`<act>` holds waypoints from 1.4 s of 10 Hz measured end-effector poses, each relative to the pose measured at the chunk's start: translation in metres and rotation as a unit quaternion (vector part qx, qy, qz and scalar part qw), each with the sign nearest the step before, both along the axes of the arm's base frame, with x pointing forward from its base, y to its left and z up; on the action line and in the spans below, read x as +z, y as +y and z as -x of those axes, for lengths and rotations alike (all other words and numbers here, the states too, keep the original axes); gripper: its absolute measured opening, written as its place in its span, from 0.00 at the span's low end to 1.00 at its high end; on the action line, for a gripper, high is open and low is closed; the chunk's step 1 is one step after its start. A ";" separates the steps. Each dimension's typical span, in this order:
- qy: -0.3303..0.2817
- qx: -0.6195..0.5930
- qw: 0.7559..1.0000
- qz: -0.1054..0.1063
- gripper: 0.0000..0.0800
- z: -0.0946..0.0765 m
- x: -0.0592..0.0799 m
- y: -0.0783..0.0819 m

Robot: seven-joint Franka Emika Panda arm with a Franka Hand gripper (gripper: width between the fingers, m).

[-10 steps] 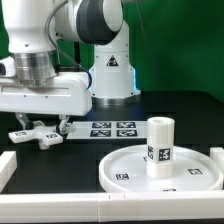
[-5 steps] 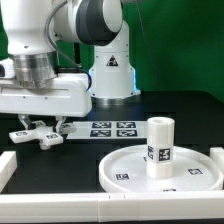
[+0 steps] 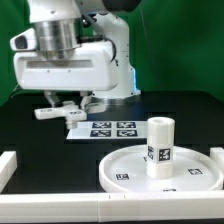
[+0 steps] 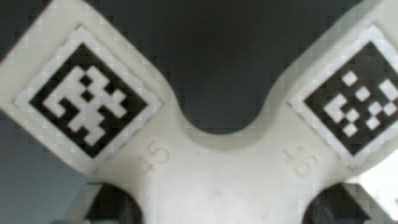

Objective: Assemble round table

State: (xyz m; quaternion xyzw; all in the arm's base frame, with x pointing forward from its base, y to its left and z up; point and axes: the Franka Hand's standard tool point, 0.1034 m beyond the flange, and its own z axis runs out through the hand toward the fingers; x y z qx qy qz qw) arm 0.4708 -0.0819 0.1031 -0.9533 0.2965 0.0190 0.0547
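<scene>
Gripping narrowly, the two-finger gripper point(image 3: 62, 106) sits in the upper left of the exterior view, its jaws drawn in on the small white plastic cross-shaped piece point(image 3: 47, 114). It holds that piece level and, as far as can be seen, off the black table point(image 3: 40, 140). One arm of the cross reaches toward the upper-left corner of the flat white marker board point(image 3: 110, 128), which bears four square black-and-white tags. Bare black surface lies open below and left of the gripper. A white border rail point(image 3: 8, 166) closes the lower left edge and another point(image 3: 216, 156) the right edge. In the lower right lies the large white rimmed round disc point(image 3: 128, 160), well apart from the gripper. The thick short white cylinder point(image 3: 160, 136) stands upright on the disc. Tags show on the cylinder's side and on the disc's face; no lettering on them can be read.

Seen from the wrist, the cross-shaped piece fills the picture, close under the camera. Two of its arms spread in a V, each carrying a diamond-set black-and-white tag. Small raised marks sit near the notch between the arms. Dark table shows in the gap between the arms.
</scene>
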 end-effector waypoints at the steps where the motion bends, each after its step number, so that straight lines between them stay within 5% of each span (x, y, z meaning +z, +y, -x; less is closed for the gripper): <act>1: -0.009 0.005 1.000 -0.001 0.55 -0.013 0.007 0.009; 6: -0.004 0.007 1.000 0.000 0.55 -0.008 0.003 0.008; 10: -0.012 0.014 1.000 -0.017 0.55 -0.046 0.033 0.057; 14: -0.010 0.026 0.999 -0.017 0.55 -0.041 0.029 0.054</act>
